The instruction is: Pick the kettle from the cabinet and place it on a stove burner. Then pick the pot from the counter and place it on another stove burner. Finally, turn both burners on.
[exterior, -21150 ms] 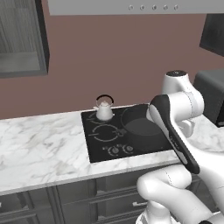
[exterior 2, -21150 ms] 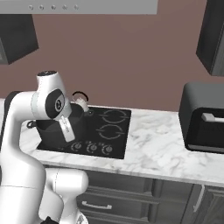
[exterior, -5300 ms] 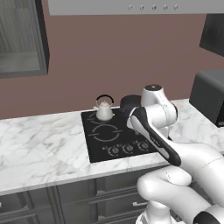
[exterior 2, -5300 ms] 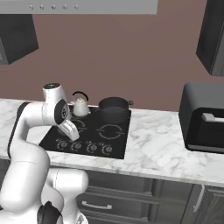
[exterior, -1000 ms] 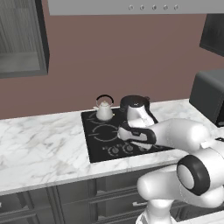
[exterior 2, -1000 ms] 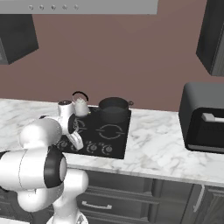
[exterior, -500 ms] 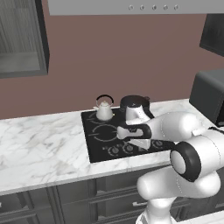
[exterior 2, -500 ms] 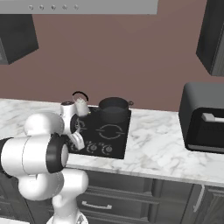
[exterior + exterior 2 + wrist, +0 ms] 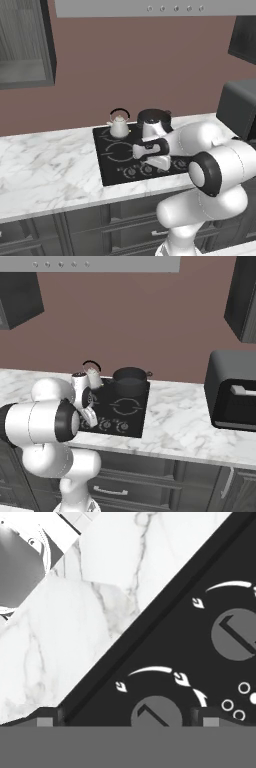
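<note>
Low over the front edge of the cooktop [image 9: 117, 160], gripper [image 9: 122, 721] with fingers spread wide apart, clamped on nothing. Directly between the two dark fingertips [image 9: 49, 717] in the hand view, a round grey knob [image 9: 156, 714] with a white arc mark above it; a second knob [image 9: 235, 633] up and to the right. Beside the black glass in that same view, white marble surface [image 9: 75, 622] with grey veins, running diagonally.

Seen from the left base view, hand [image 9: 149, 150] reaching in over the knob row at the near side of the cooktop, arm folded down from the lower right. From the right base view, hand [image 9: 90, 413] at the left front part of the black glass, close to the knobs.

Back on the cooktop, kettle [image 9: 119, 126] upright on the rear left burner, black arched handle up. Just beside it, pot [image 9: 154, 119] on the rear right burner; also clear in the right base view, pot [image 9: 130, 380] right of kettle [image 9: 92, 375]. Front burner rings [image 9: 126, 405] bare.

Up at the left, cabinet [image 9: 25, 45] on the wall. Off to the right on the surface [image 9: 200, 428], a dark boxy appliance [image 9: 234, 390].
</note>
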